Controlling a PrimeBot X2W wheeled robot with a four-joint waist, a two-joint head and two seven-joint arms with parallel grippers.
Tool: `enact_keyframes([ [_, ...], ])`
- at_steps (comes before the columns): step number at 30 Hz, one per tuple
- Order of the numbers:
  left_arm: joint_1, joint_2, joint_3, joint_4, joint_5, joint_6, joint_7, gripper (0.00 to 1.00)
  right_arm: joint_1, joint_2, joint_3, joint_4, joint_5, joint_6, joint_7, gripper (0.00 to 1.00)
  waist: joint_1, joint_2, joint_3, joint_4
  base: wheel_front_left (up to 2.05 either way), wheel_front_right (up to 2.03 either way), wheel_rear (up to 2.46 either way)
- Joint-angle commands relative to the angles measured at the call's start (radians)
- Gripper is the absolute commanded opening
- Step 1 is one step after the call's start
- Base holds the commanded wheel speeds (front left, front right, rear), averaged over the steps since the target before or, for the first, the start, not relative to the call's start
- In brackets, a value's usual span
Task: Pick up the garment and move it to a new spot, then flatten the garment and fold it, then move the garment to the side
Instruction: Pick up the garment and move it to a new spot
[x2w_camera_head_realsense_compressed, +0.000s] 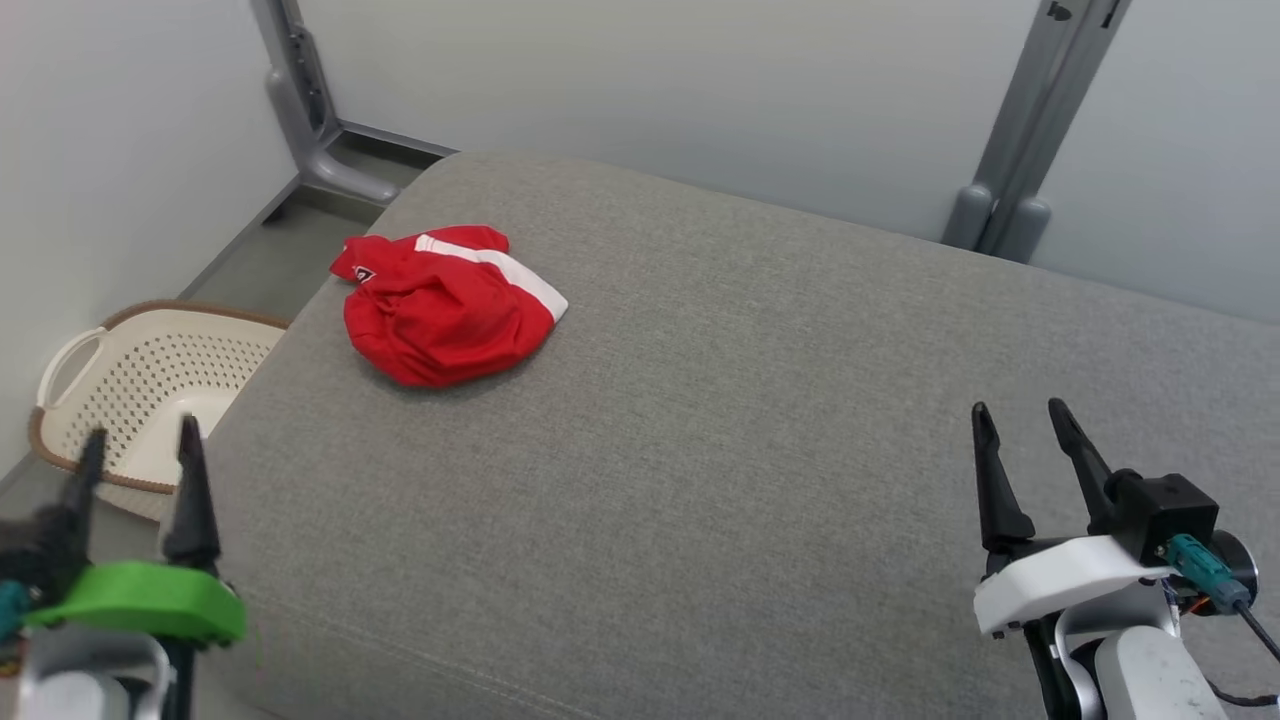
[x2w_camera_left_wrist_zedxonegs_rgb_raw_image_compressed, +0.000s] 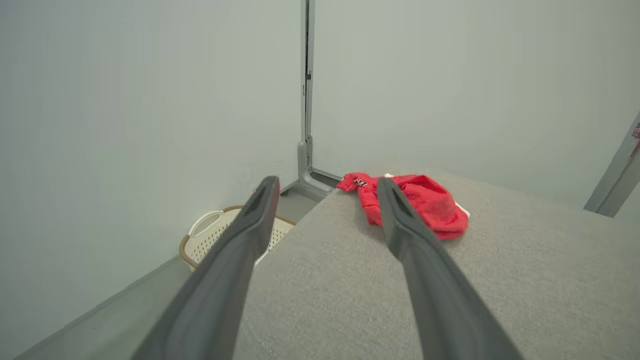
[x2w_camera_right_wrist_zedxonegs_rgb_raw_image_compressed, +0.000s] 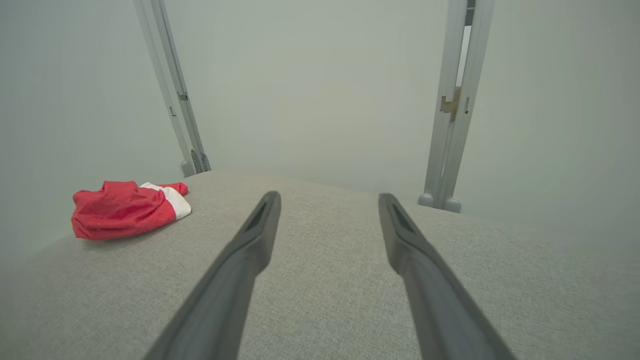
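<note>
Lying crumpled near the far left corner of the grey cushion, the red garment with its white stripe is well apart from both grippers. Left gripper, at the cushion's near left corner, and right gripper, by its near right edge, each stand with jaws spread wide, holding nothing. A perforated cream basket sits on the floor beside the cushion's left edge.

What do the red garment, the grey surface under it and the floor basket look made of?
Red garment: thin, matte sports fabric, probably synthetic; it crumples softly and has a white stripe sewn in. Grey surface: matte woven upholstery cloth with a visible weave, likely padded given its rounded edges. Basket: cream moulded plastic, judging by the regular perforations, with a brown rim.
</note>
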Motion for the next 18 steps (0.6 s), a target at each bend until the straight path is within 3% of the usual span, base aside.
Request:
enact_keyframes([
  [1, -0.063, 0.042, 0.017, -0.017, 0.001, -0.008, 0.02, 1.0, -0.016, -0.004, -0.007, -0.02, -0.015, -0.001, 0.013, 1.0, 0.0, 0.0, 0.069, -0.079, 0.0, 0.0, 0.0],
  [5, -0.233, 0.122, 0.05, -0.027, -0.016, -0.032, 0.095, 1.0, -0.044, -0.004, -0.011, -0.073, -0.051, -0.001, 0.045, 1.0, 0.0, 0.0, 0.12, -0.138, 0.0, 0.0, 0.0],
  [11, -0.467, 0.183, 0.057, 0.088, -0.06, -0.059, 0.243, 1.0, -0.103, -0.004, 0.012, -0.155, -0.085, -0.001, 0.097, 1.0, 0.0, 0.0, 0.214, -0.224, 0.0, 0.0, 0.0],
  [18, -0.645, 0.157, 0.016, 0.332, -0.083, -0.072, 0.346, 1.0, -0.166, -0.004, 0.018, -0.262, -0.131, -0.001, 0.153, 1.0, 0.0, 0.0, 0.378, -0.291, 0.0, 0.0, 0.0],
])
